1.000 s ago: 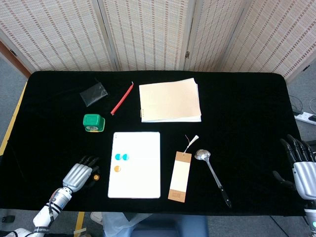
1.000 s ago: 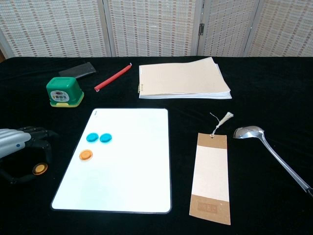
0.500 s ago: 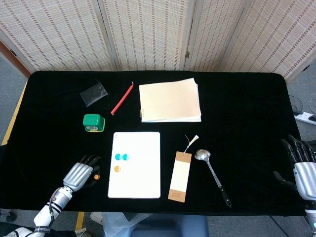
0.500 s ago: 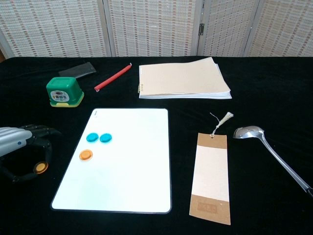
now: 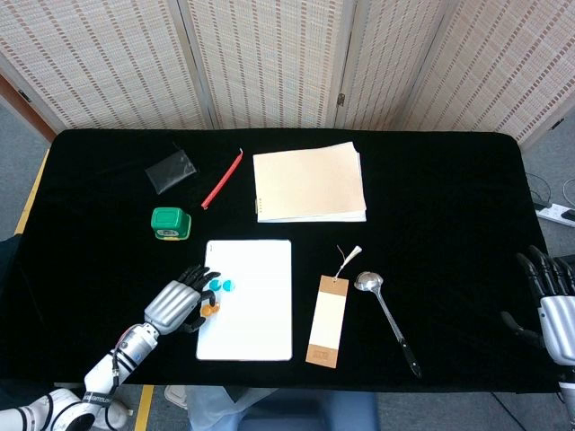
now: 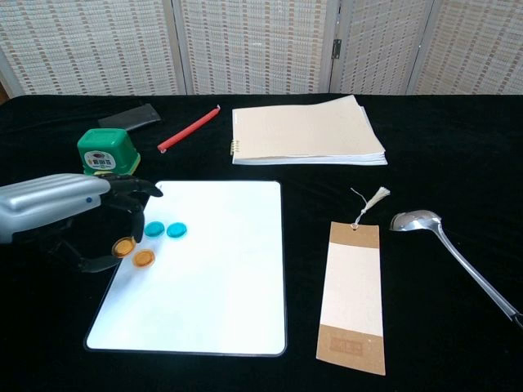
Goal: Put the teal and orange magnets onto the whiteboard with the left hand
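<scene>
Pinching an orange magnet [image 6: 123, 247], left hand [image 6: 61, 214] above whiteboard [image 6: 212, 278] edge; no legible writing.

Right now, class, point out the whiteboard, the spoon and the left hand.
whiteboard [image 6: 221, 269], chest view, bare white middle.
spoon [image 6: 415, 220], chest view, on its bowl.
left hand [image 6: 57, 208], chest view, silver back of the hand.

The head view looks steeply down on the whole bench [image 5: 449, 180]; the chest view sits lower and nearer; both share the whiteboard [image 5: 256, 305] beside the fingers [image 5: 193, 277].
</scene>
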You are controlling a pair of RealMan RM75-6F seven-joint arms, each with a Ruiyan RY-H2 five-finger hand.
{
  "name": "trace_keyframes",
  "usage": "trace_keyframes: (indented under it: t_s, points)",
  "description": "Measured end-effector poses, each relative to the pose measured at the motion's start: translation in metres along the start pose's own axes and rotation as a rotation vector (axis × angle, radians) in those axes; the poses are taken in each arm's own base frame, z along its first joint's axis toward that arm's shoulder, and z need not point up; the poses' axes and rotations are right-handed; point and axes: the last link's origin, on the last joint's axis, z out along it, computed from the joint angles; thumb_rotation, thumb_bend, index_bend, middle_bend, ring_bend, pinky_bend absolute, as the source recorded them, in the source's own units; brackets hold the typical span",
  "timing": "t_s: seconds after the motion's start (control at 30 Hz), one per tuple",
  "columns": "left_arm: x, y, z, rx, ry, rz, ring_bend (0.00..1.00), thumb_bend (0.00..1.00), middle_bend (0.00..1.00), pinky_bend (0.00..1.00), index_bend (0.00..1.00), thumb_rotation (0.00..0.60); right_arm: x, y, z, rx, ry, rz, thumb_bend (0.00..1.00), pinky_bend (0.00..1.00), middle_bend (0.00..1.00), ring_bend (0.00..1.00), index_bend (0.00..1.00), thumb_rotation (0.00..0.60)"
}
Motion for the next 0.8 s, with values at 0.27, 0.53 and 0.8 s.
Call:
trace_keyframes:
  t_s: [0.27, 0.53, 0.8]
  points:
    - [-0.004, 0.018, 0.033, -0.014, -0.045, -0.011, 0.00, 0.42, 0.12, 0.00, 0.50, 0.600, -0.001, 0.004, 0.000, -0.012, -0.003, 0.000, 0.27, 0.00, 0.00, 0.00, 0.00, 0.600]
    - [-0.009, 0.021, 0.045, 0.005, -0.069, 0.006, 0.00, 0.42, 0.12, 0.00, 0.49, 0.600, -0.001, 0.006, -0.001, -0.021, -0.003, 0.001, 0.27, 0.00, 0.00, 0.00, 0.00, 0.600]
    - [-0.010, 0.023, 0.049, 0.013, -0.081, 0.007, 0.00, 0.42, 0.12, 0.00, 0.48, 0.600, -0.003, 0.006, 0.002, -0.017, -0.008, 0.004, 0.27, 0.00, 0.00, 0.00, 0.00, 0.600]
